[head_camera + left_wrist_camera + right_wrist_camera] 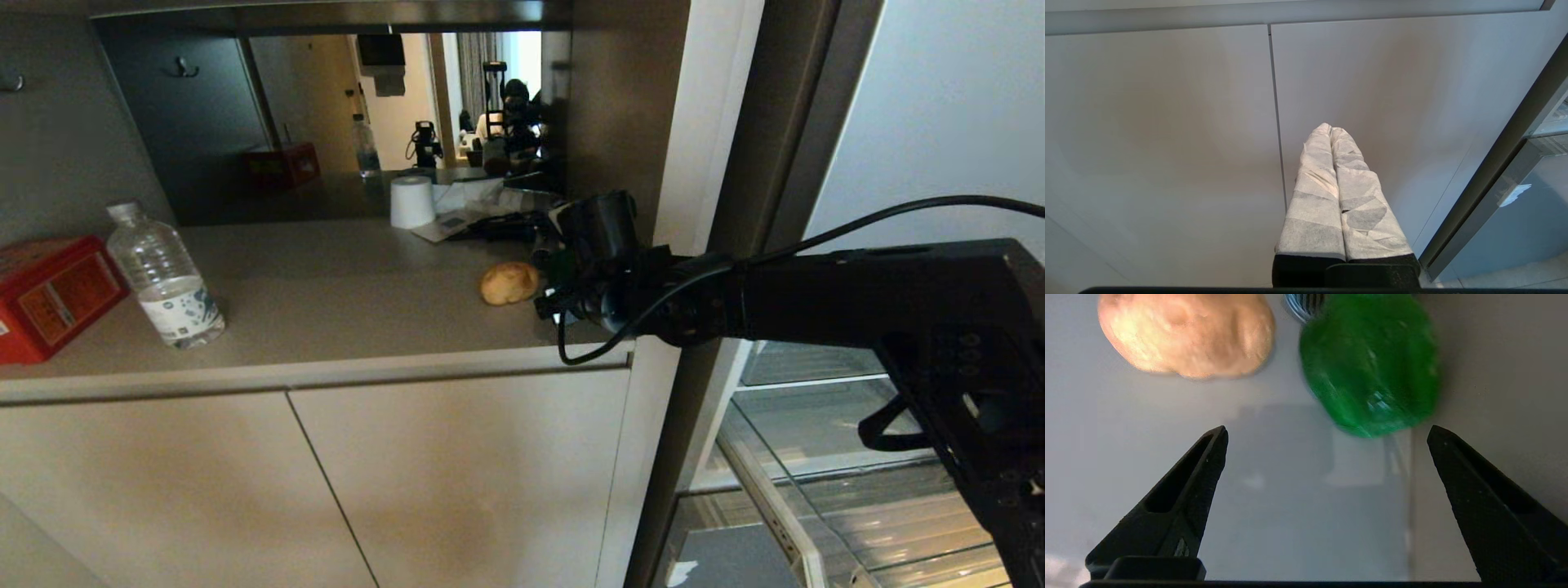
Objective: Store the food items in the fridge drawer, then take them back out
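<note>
The tan potato (509, 283) (1186, 335) lies on the beige counter (343, 302) near its right end. Beside it sits the green bell pepper (1372, 363), which the right wrist hides in the head view. My right gripper (563, 286) (1328, 430) is open and empty, just short of the pepper, with the pepper lying between the lines of its two fingers. My left gripper (1330, 127) is shut and empty, parked low in front of the cabinet doors. The fridge drawer (727, 559) shows low at the right, under the right arm.
A clear water bottle (167, 282) and a red tin box (45, 294) stand at the counter's left. A white roll (411, 202) and papers (465, 216) lie at the back by a mirrored wall. The fridge frame (735, 204) borders the counter's right end, with glass shelves (824, 425) below.
</note>
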{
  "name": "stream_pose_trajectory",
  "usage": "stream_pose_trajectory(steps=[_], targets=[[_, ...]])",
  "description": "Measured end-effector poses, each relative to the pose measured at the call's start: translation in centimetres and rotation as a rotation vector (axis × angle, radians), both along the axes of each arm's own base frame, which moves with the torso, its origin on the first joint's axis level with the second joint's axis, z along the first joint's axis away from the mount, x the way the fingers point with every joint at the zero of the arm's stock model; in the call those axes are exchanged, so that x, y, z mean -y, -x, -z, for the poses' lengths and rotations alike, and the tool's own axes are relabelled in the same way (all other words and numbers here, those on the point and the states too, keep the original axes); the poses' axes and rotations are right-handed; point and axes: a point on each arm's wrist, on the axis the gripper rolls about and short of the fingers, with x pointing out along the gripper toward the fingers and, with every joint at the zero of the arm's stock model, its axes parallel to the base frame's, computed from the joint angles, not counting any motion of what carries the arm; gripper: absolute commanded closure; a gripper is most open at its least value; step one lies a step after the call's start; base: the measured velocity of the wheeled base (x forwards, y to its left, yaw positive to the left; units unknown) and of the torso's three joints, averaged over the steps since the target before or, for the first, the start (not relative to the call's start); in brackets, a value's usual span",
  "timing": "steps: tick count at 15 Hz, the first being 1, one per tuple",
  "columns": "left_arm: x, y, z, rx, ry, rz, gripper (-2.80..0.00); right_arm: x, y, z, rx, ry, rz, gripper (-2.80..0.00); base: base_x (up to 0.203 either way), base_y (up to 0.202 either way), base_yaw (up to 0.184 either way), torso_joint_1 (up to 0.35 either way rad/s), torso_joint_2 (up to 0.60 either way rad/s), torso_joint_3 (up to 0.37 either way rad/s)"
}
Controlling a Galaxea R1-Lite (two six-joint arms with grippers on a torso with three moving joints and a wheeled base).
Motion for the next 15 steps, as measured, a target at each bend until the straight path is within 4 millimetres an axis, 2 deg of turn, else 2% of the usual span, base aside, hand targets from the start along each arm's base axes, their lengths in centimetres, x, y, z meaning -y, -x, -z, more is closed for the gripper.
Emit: stream_pose_trajectory(steps=[9,15], targets=[[0.0,0.0,0.0,0.0,0.0,0.0,0.0,-0.9,-2.0,2.3,0.098,0.021,-0.007,-2.8,0.0,0.0,0.0,0.0,0.0,0.0],[0.0,0.0,0.0,0.0,0.0,0.0,0.0,-1.0,-2.8,2.5,0.188,0.03,0.017,-2.8,0.0,0.0,0.0,0.0,0.0,0.0]])
